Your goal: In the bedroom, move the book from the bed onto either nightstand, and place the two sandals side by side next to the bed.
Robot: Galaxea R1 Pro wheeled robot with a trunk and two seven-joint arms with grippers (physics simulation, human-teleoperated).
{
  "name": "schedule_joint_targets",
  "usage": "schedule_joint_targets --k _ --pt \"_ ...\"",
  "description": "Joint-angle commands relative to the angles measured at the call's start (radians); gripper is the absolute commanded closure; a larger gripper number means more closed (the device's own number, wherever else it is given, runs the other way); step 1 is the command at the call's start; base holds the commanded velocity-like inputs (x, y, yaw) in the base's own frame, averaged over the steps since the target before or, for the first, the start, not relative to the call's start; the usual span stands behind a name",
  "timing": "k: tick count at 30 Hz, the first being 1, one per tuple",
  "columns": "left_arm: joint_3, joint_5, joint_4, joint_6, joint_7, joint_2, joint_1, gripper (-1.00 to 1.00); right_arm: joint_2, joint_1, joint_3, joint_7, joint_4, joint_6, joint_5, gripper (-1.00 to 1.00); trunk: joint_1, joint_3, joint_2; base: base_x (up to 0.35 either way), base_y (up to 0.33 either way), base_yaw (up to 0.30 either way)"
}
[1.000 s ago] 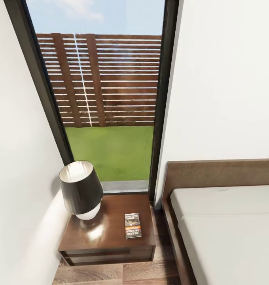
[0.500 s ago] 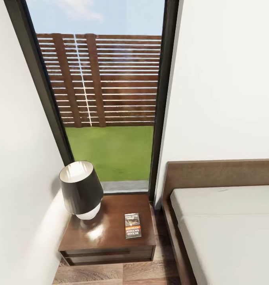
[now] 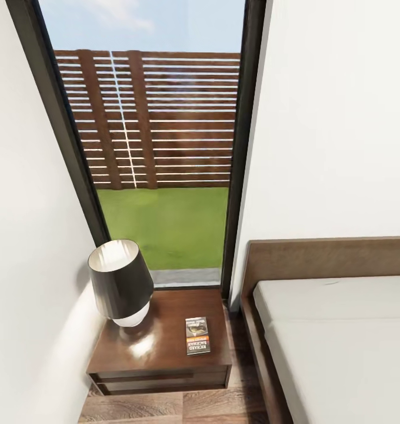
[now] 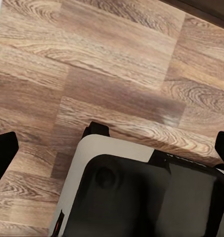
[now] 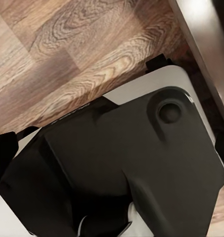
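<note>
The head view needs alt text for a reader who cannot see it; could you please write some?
A small book lies flat on a dark-brown nightstand beside a black-shaded lamp. Right of it is the bed; behind, a tall window shows grass and a fence.

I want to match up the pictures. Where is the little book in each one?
Head view: the book lies flat on the nightstand, lower middle of the picture, right of the lamp.
Left wrist view: this camera looks down at the plank floor, away from the nightstand.
Right wrist view: this one looks down at the floor too.
Shared landmark: the plank floor, also below the nightstand in the head view.
</note>
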Motion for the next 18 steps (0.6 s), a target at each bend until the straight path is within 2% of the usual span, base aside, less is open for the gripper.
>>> schedule_joint_targets --k 1,10,18 --pt "-0.008 0.007 0.001 -0.004 0.005 -0.001 -0.001 -1.0 0.001 -0.002 0.009 0.006 0.003 0.001 -0.009 -1.0 0.0 -0.002 -0.002 0.0 0.0 0.0" --pt "-0.008 0.01 0.001 -0.003 0.088 -0.027 -0.001 -1.0 0.004 -0.002 0.008 0.005 0.003 0.001 -0.01 -1.0 0.0 -0.002 -0.002 0.0 0.0 0.0" --pt "-0.008 0.01 0.001 -0.001 0.106 -0.051 -0.001 -1.0 0.004 -0.001 0.008 0.005 0.003 0.001 -0.01 -1.0 0.0 -0.002 -0.002 0.0 0.0 0.0"
